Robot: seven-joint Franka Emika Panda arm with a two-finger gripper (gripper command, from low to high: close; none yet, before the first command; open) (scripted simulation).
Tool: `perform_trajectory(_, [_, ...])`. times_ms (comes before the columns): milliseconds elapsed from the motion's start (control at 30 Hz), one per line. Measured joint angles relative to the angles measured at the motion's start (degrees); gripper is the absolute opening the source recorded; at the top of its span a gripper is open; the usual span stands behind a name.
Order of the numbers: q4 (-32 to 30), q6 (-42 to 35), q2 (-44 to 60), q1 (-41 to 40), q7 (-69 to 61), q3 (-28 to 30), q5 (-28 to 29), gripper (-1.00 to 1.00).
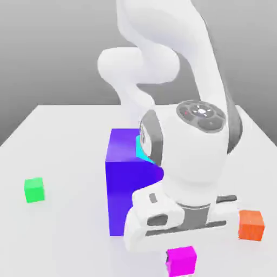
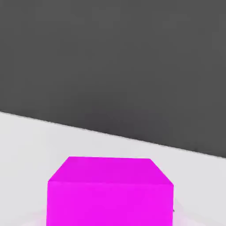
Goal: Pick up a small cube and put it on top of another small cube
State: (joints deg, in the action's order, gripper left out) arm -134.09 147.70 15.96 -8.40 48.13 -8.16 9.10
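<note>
1. Green is showing at the exterior view's left edge, mid-height: the green cube [image 1: 34, 190] is sitting alone on the white table [image 1: 59, 135], well apart from everything else.
2. Moving rightward, a tall blue block [image 1: 127, 184] is standing at the frame's centre, with a sliver of a cyan cube [image 1: 142, 150] peeking out on top of it.
3. Just right of centre, the white arm is bending down over the lower part of the frame, and its gripper [image 1: 181, 254] is sitting low over the pink cube [image 1: 181, 260] at the bottom edge.
4. The fingers are pinched nearly together and appear to be clamping the pink cube; the contact itself is hidden by the hand.
5. At the lower right, an orange cube [image 1: 251, 225] is resting near the hand.
6. Judging by its look, the pink cube is probably handling as light, rigid and smooth-sided, so gripping two opposite flat faces near mid-height is looking the safest hold.
</note>
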Motion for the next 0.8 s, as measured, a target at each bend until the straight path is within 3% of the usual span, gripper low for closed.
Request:
perform_trajectory(267, [-12.4,2.4,-10.7,-14.7,-4.1,12.0,-4.6,-1.0])
perform_trajectory(533, [-24.2,5.0,-21.4,-31.2,-5.3,20.7,-5.6,-1.0])
perform_trajectory(733, [-25.2,15.1,-12.3,-32.1,-9.9,20.6,-11.9,-1.0])
perform_trajectory(767, [-25.1,16.9,-10.3,-32.5,-11.0,19.8,-13.5,1.0])
perform_trajectory(800, [-25.1,16.9,-10.3,-32.5,-11.0,19.8,-13.5,1.0])
